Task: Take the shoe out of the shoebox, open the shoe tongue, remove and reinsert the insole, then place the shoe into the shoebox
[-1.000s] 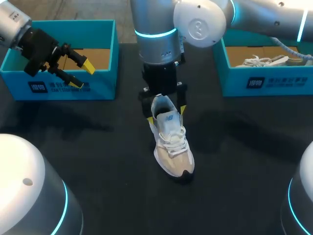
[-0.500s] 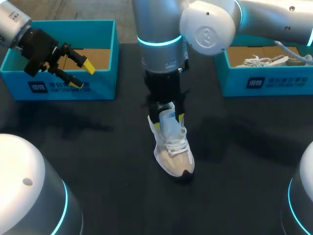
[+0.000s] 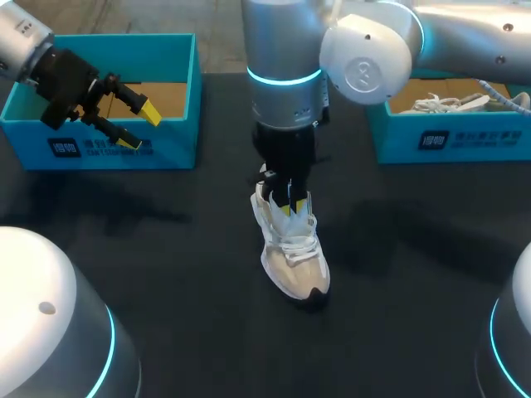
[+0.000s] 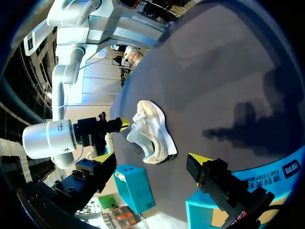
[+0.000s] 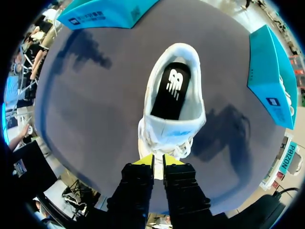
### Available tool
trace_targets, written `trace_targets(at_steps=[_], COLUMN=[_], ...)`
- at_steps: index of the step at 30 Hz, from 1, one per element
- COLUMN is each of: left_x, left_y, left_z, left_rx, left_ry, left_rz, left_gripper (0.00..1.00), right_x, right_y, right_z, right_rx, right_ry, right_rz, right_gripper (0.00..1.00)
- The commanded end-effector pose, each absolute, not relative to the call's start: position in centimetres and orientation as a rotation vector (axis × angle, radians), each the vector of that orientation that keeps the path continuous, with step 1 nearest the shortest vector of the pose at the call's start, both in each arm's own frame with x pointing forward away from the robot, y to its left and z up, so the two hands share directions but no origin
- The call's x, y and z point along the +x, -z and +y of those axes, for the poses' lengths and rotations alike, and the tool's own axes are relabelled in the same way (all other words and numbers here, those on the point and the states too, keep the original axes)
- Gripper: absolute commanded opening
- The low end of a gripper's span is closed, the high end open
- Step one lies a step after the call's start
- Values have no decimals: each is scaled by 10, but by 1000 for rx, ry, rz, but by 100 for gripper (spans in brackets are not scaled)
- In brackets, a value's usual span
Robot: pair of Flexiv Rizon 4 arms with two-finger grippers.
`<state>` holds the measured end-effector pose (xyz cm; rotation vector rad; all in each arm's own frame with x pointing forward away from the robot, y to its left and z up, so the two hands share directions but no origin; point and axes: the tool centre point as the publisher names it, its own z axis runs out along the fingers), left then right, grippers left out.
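Opening the shoe tongue (image 5: 169,130), your right gripper (image 5: 157,161) pinches it at the middle of the bench (image 3: 182,282); pull it up next. Your left gripper (image 3: 139,127) hangs spread.

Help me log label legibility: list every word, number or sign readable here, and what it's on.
Left shoebox front: white emblem and print, too small to read.
Right shoebox front: same white print, too small to read.
Insole: white logo mark, no words.
Shoe tongue: faint blue mark, blurred.
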<state>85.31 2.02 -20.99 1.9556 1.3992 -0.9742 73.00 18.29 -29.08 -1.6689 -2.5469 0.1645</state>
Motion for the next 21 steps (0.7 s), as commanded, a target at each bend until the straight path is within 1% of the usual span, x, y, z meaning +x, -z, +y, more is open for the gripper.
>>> trace_targets(at_steps=[1, 3, 6, 10, 15, 18, 21], left_x=[853, 853, 853, 853, 853, 853, 853], left_y=[210, 210, 210, 210, 210, 210, 210], left_z=[20, 20, 20, 20, 20, 20, 20], left_rx=[1958, 1958, 1958, 1958, 1958, 1958, 1958], left_ry=[970, 970, 970, 970, 970, 970, 970], left_rz=[1400, 1400, 1400, 1400, 1400, 1400, 1400], left_gripper=[100, 100, 100, 100, 100, 100, 100], right_x=[737, 739, 742, 749, 761, 767, 769], right_y=[296, 299, 306, 316, 324, 328, 328], right_z=[183, 182, 181, 182, 184, 186, 187], right_rx=[-1661, -1654, -1644, -1621, -1604, -1592, -1589], right_ry=[-182, -189, -190, -216, -244, -264, -288], right_rz=[-2549, -2551, -2551, -2553, -2572, -2584, -2593], right_gripper=[22, 26, 24, 23, 26, 33, 34])
